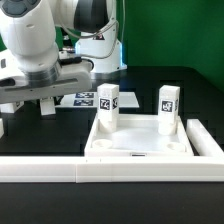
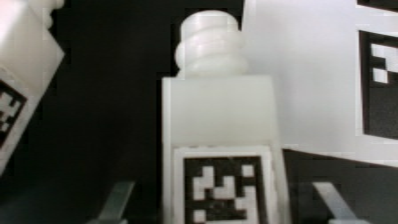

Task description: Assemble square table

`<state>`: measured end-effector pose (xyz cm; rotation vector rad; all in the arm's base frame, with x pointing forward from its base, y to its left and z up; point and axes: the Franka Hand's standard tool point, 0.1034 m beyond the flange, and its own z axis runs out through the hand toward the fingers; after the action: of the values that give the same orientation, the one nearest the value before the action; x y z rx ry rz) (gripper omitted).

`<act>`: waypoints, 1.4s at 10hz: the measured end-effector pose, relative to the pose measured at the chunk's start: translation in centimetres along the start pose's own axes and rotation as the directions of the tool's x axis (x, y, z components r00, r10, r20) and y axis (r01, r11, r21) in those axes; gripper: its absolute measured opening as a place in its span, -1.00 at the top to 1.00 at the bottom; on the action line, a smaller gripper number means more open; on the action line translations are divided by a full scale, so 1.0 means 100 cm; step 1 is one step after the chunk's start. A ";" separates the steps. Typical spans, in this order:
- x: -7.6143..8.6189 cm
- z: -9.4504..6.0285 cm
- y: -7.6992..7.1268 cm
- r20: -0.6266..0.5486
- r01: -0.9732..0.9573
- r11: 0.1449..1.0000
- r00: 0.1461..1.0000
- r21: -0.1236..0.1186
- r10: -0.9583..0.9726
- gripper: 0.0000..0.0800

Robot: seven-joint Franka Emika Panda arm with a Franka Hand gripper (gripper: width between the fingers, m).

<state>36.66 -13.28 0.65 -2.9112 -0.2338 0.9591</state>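
Observation:
The square table slab (image 1: 140,143) lies on the black table with two white tagged legs (image 1: 108,106) (image 1: 167,108) standing upright in its far corners. My gripper (image 1: 38,98) hangs low at the exterior view's left, over loose parts. In the wrist view a third white leg (image 2: 221,110) with a tag and a ribbed screw end lies flat between my fingers (image 2: 118,192). My gripper (image 2: 222,195) is open, with a dark gap on each side of the leg. Another white leg (image 2: 25,70) lies beside it.
The long white L-shaped border rail (image 1: 100,171) runs along the front and up the exterior view's right side of the slab. The marker board (image 1: 84,100) lies just beside my gripper; it also shows in the wrist view (image 2: 320,60). The robot base stands behind.

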 end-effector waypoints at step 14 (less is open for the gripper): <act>0.023 -0.110 -0.049 -0.158 0.019 0.998 0.987 0.064 -0.008 0.27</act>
<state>44.48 -8.28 8.67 -2.9023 -0.2083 0.7148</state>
